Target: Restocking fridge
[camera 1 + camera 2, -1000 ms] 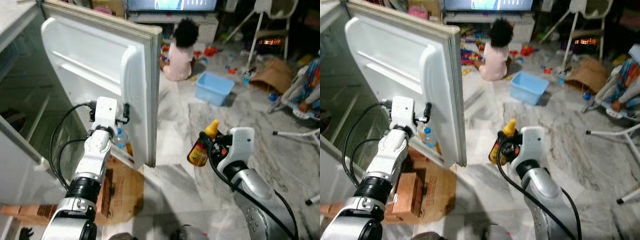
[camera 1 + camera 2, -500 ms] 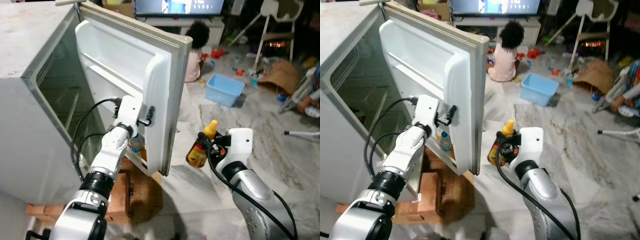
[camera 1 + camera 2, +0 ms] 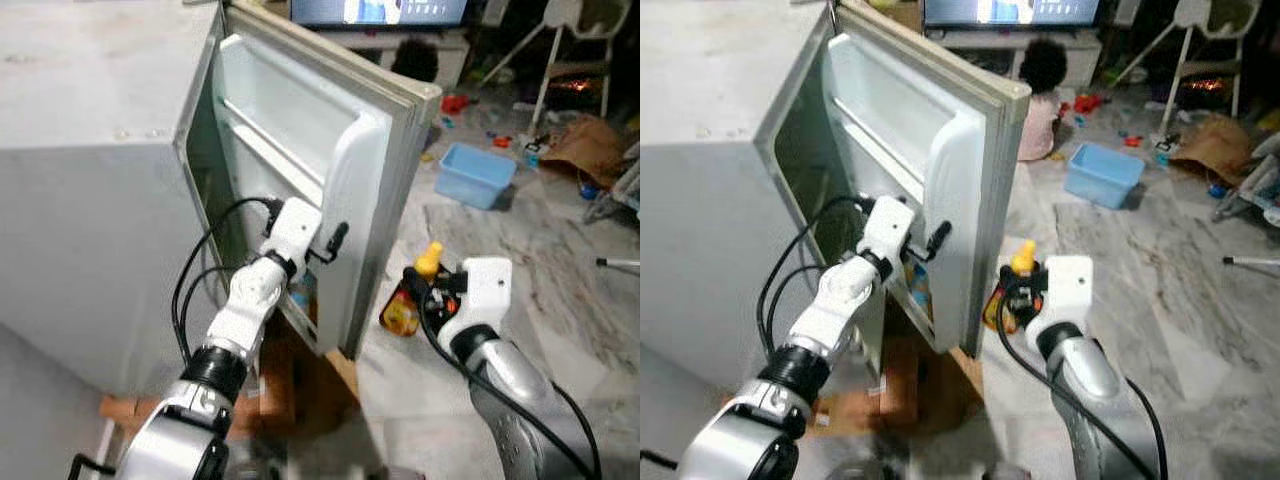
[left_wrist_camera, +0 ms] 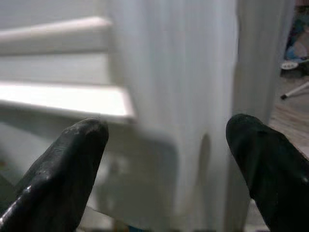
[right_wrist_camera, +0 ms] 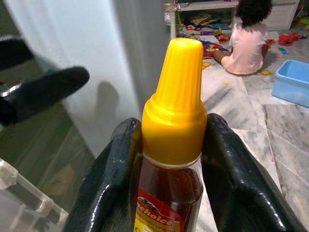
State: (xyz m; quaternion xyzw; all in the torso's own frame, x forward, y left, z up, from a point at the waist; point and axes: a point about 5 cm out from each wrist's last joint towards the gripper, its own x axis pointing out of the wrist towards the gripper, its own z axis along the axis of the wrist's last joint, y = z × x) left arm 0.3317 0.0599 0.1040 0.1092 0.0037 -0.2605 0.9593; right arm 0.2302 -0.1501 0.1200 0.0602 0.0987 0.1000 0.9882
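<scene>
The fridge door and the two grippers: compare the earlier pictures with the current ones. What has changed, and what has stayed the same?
The camera has swung, so the fridge looks shifted. The left gripper stays open at the inner face of the fridge door. The right gripper still holds the yellow-capped bottle beside the door's edge.

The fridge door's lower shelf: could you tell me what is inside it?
A small bottle with a blue label stands in the fridge door shelf, beside the left end effector. The arm hides the rest.

"Choice" in white letters on the red label of the yellow-capped bottle (image 5: 171,159).
</scene>
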